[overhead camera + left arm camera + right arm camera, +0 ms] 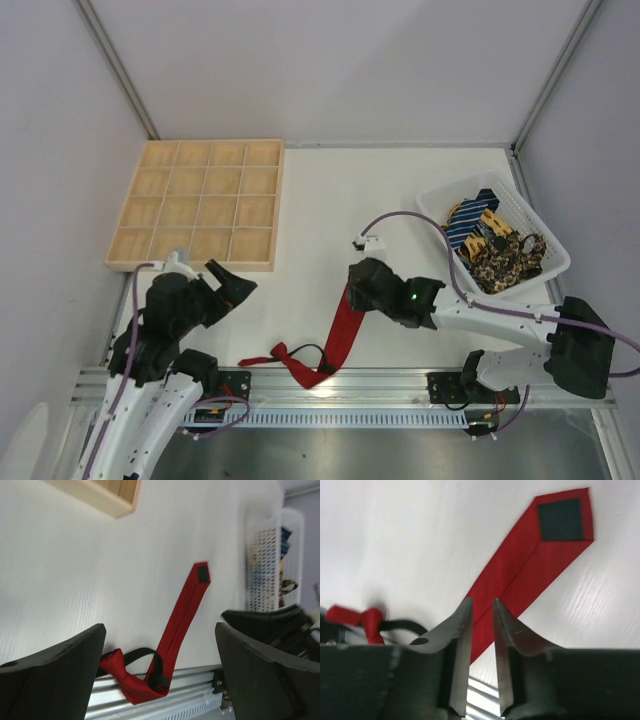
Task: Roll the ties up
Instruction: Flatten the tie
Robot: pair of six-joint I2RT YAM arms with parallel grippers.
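1 red tie overhangs the table edge.

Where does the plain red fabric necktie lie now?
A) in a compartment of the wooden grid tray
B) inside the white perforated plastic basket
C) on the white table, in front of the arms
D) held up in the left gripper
C: the plain red fabric necktie lies flat on the white table, reaching its near edge.

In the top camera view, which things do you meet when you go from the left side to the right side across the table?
Wooden compartment tray → left gripper → red tie → right gripper → white basket holding the other ties.
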